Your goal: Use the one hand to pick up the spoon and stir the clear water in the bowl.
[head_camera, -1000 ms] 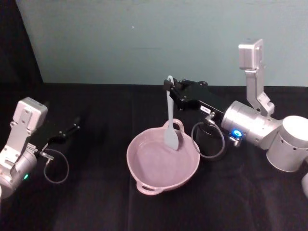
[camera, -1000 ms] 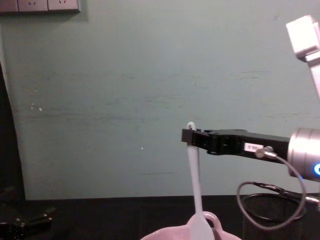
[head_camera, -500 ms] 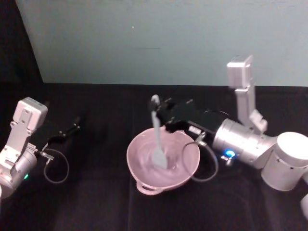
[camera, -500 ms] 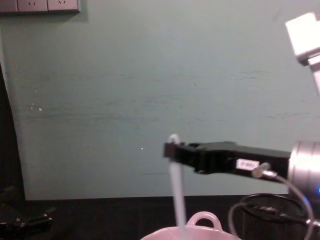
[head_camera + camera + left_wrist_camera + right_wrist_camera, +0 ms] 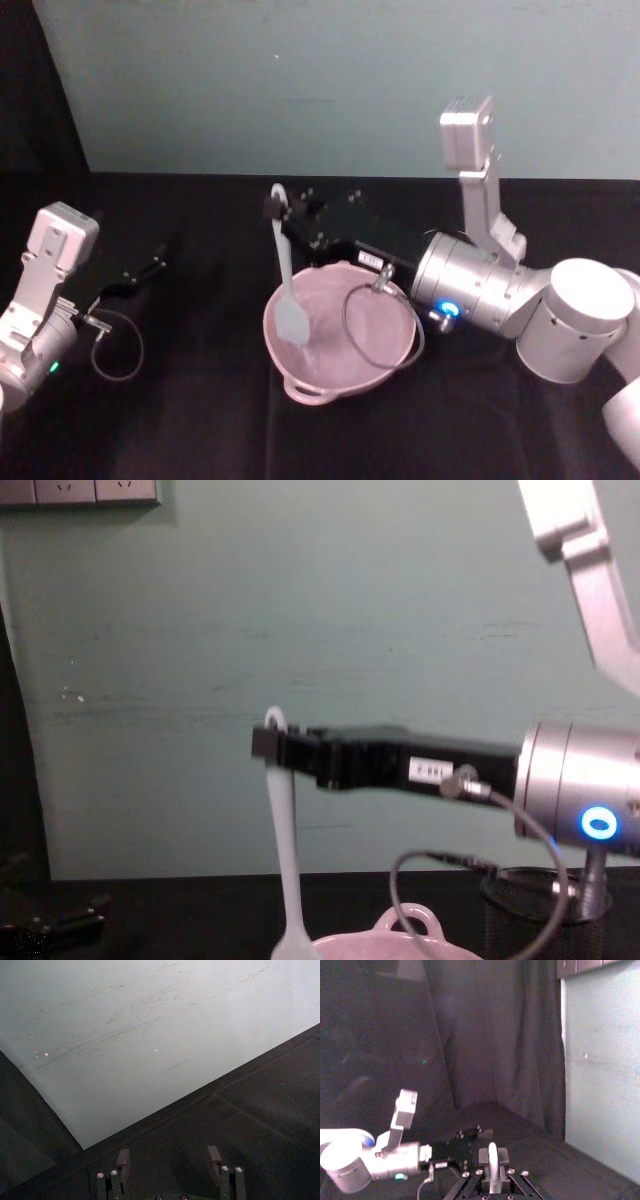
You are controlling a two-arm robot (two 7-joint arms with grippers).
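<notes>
The white spoon [image 5: 285, 262] hangs nearly upright from the right gripper [image 5: 276, 208], its head inside the pink bowl [image 5: 385, 372] near the table's middle.

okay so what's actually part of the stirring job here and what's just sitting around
Part of the job:
right gripper, shut on the handle
spoon, head down inside the bowl
pink bowl

Just sitting around:
left gripper, parked open at the table's left side
black mesh cup, behind the bowl on the right
</notes>
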